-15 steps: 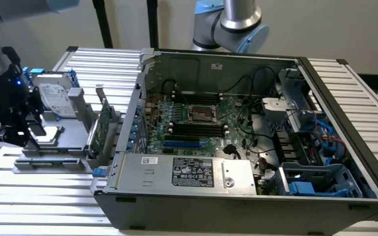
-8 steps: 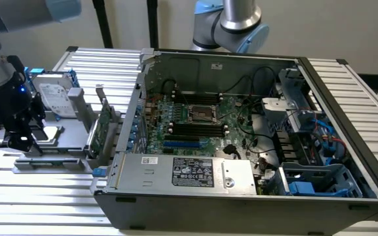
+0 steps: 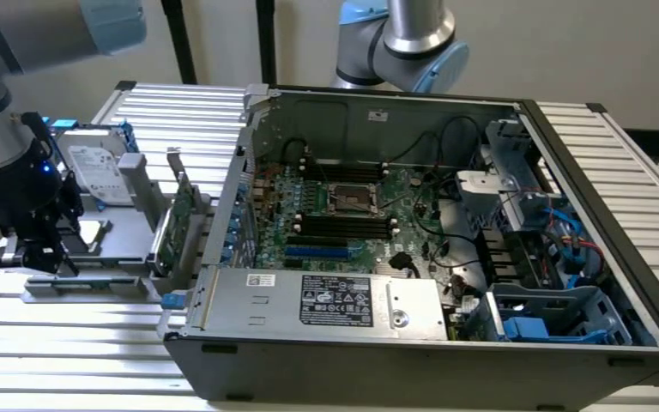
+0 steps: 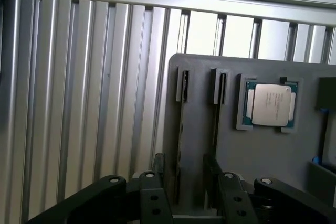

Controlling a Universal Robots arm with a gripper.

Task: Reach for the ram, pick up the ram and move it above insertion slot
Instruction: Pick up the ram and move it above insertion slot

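Because the ram stands on edge in its gray holder, we hold our tool released, fingers straddling it.

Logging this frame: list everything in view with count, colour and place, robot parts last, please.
ram: apparently two, dark edge-on, standing in fixture slots
processor chip: one, silver on green, in a fixture pocket
fixture: one, grey, exterior view's left of the table
hard drive: one, silver, propped on the fixture
expansion card: one, green, upright between fixture and case
computer case: one, dark grey, open, mid-table
motherboard: one, green, inside the case
power supply: one, silver, case's near edge
table: one, silver slats, under everything
second arm: one, grey and blue, behind the case
gripper: one, black, open, fingers either side of one ram stick
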